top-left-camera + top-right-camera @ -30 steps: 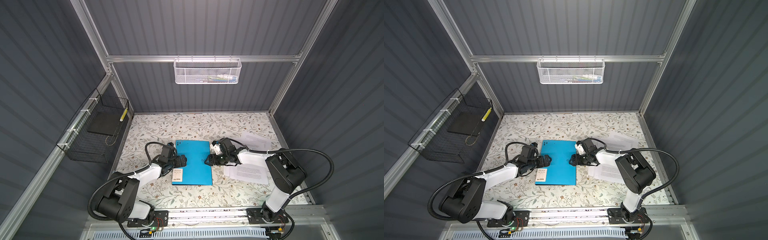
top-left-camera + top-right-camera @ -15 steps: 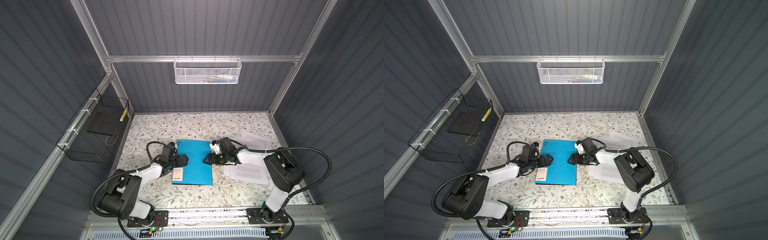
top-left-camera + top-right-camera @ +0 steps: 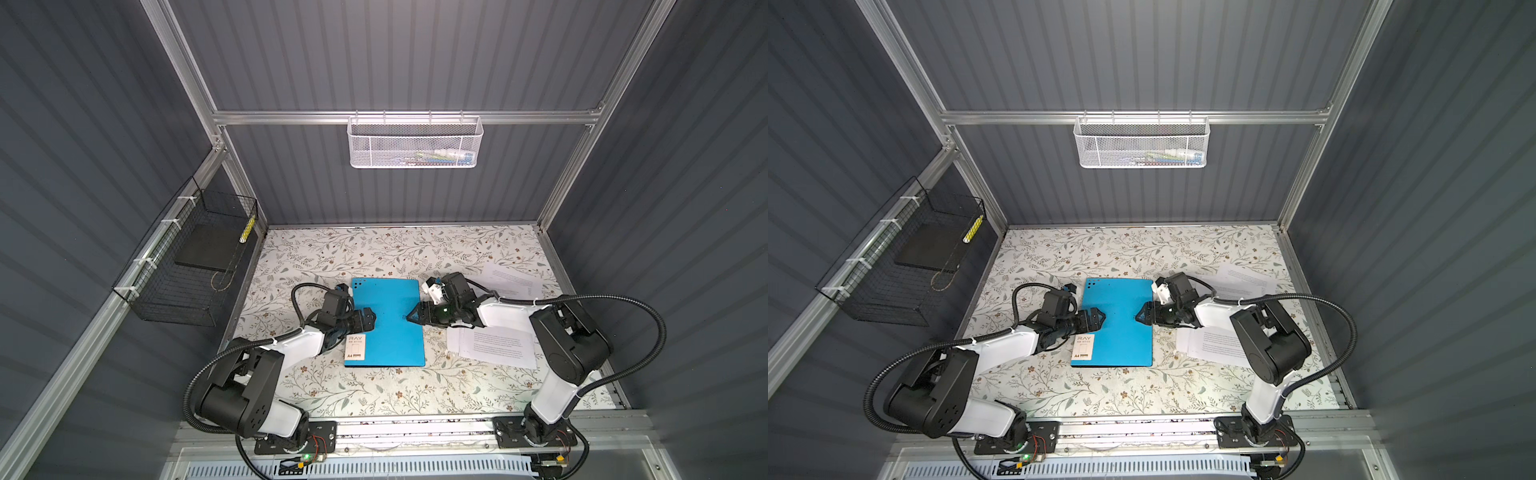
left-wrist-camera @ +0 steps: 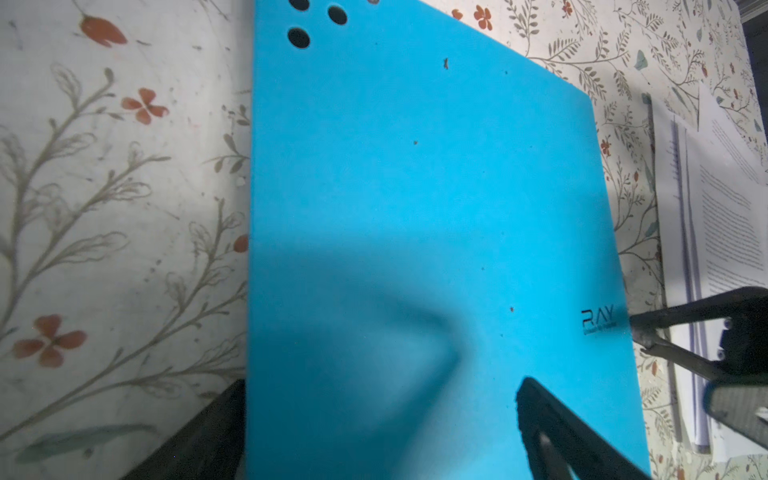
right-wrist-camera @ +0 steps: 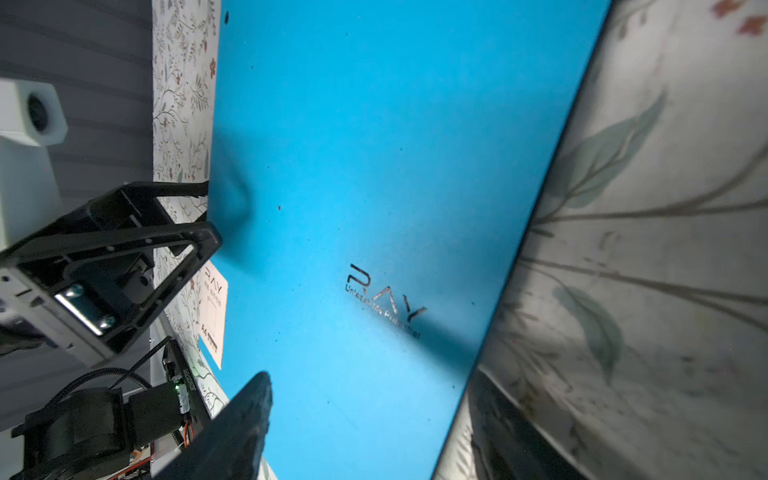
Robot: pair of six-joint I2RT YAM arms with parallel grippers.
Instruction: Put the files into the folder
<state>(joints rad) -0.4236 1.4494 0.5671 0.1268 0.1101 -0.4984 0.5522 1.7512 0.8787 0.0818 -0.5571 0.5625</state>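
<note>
The blue folder [image 3: 386, 324] lies shut and flat in the middle of the table, its white label sticker [image 3: 355, 347] at the near left corner. It also fills the left wrist view [image 4: 415, 187] and the right wrist view [image 5: 374, 166]. My left gripper [image 3: 368, 320] stands open at its left edge, with one finger over the cover [image 4: 536, 403]. My right gripper [image 3: 415, 316] stands open astride its right edge by the "RAY" logo [image 5: 384, 301]. The files lie on the table to the right: white printed sheets [image 3: 492, 347] near the right arm, and one more sheet [image 3: 513, 278] farther back.
A black wire basket [image 3: 187, 266] holding a plain black slab hangs on the left wall. A white mesh basket [image 3: 415, 143] hangs on the back rail. Grey walls close the table on three sides, and a metal rail [image 3: 415, 428] runs along the front.
The left arm's elbow has shifted slightly. Both grippers stay at the folder's side edges, and the folder has shifted slightly toward the back; the sheets have not moved.
</note>
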